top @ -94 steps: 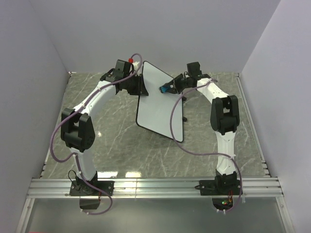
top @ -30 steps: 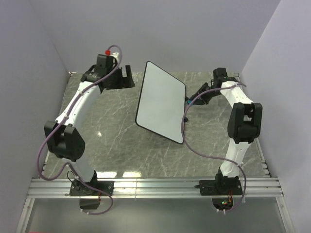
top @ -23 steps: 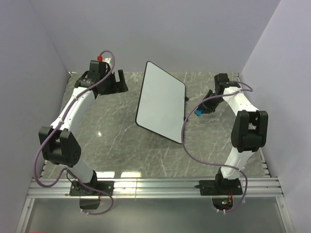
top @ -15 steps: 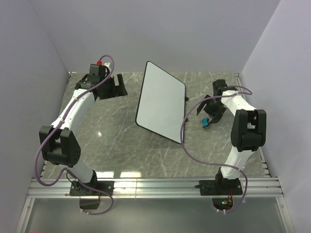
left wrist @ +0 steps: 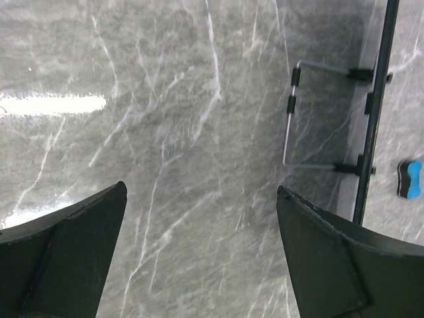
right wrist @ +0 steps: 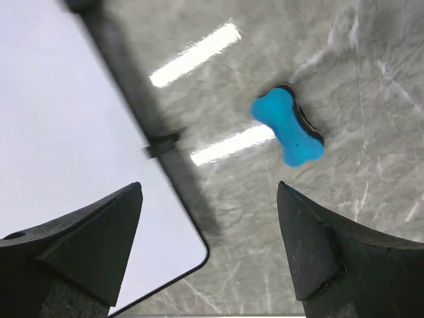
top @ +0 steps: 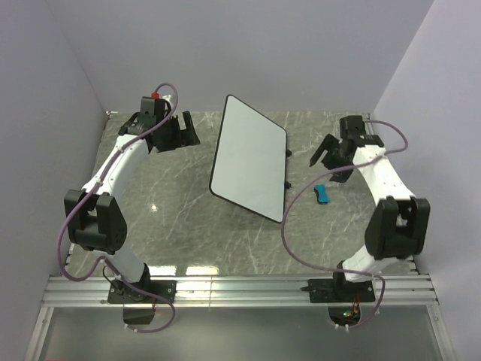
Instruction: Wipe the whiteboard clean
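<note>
The whiteboard (top: 249, 158) stands tilted on its black feet in the middle of the marble table, its white face showing no writing; a corner of it fills the left of the right wrist view (right wrist: 73, 139). In the left wrist view I see its thin black edge (left wrist: 374, 112) and wire stand. A small blue eraser (top: 322, 194) lies on the table right of the board, also in the right wrist view (right wrist: 288, 126) and the left wrist view (left wrist: 409, 179). My right gripper (top: 328, 159) hovers open above the eraser, holding nothing. My left gripper (top: 183, 134) is open, left of the board.
Grey walls close in the table on the left, back and right. An aluminium rail (top: 240, 289) with both arm bases runs along the near edge. The board's wire stand (left wrist: 311, 116) juts out behind it.
The right gripper carried the blue eraser away from the board, opened and let it drop onto the table, then moved clear. The left arm drew back to the left and its gripper opened.
</note>
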`<control>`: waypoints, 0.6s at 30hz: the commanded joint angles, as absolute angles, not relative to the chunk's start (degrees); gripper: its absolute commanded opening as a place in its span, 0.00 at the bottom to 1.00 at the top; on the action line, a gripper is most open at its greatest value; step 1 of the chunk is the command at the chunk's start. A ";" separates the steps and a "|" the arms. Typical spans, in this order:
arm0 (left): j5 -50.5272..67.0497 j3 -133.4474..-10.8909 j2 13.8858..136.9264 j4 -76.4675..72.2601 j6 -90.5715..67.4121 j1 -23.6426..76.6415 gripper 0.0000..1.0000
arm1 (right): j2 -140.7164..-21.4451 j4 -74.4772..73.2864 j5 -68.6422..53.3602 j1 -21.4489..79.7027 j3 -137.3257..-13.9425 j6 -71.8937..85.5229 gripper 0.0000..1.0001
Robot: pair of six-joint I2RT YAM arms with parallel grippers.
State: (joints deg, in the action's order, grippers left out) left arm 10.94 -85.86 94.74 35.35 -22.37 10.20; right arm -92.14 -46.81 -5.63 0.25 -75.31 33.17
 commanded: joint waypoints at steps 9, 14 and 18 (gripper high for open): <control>15.10 -85.44 93.25 26.29 -29.09 10.19 0.99 | -66.55 -46.32 -5.88 0.97 -70.76 34.46 0.87; 18.11 -88.95 90.62 29.97 -26.63 10.46 1.00 | -57.84 -43.16 -11.77 0.97 -71.80 32.96 0.87; 20.02 -81.06 84.74 19.91 -36.09 8.54 0.99 | -55.99 -40.25 -18.89 0.97 -74.17 32.96 0.87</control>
